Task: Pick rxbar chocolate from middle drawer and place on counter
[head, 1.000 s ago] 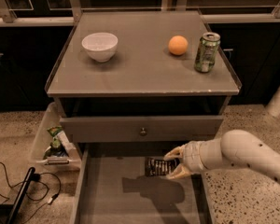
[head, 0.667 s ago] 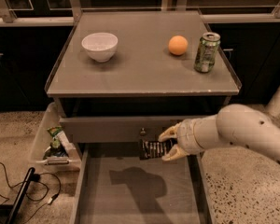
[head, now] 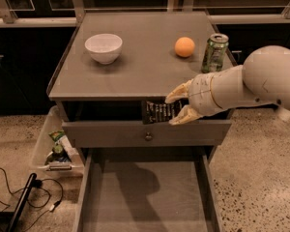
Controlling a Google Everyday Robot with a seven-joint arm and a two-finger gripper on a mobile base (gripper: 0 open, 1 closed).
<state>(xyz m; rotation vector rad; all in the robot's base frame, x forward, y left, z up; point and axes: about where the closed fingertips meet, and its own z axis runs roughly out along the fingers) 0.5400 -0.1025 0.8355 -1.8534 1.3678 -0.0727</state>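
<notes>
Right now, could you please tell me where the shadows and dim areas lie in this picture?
Camera view: the gripper, holding the rxbar chocolate just below the front edge of the counter, throws a dark shadow on the floor of the open middle drawer; the room behind the counter is nearly black.

We see our tool [head: 174, 110] pinching the bar [head: 157, 112] between its two fingers, just in front of the front edge of the table [head: 145, 71] and above the open drawer [head: 145, 197]. On the table stand a bowl [head: 103, 47], an orange [head: 184, 47] and a can [head: 215, 52].
</notes>
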